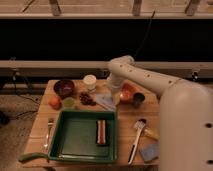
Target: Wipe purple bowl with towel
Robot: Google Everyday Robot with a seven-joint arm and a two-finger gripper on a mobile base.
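Wooden table (40, 125) backed by dark wall, purple bowl (64, 88) set at back left, towel (106, 102) laid flat near centre, gripper (112, 93) held just over it, jaws spread wide, nothing seen gripped, fingertips hard to make out, orange bowl (128, 93) partly hidden by the arm.

The wooden table (40, 127) carried a crowd of things. Along its far edge sat the purple bowl (64, 87) at the left and a white cup (90, 81) right of it. An orange fruit (55, 102) lay nearer. The towel (106, 101) lay mid-table with the gripper (109, 95) just above it, jaws spread. An orange bowl (127, 93) and a dark cup (138, 98) stood to the right. A green tray (75, 142) filled the near middle, a fork (50, 132) to its left. A brush (135, 142) and a blue sponge (149, 151) lay to its right.
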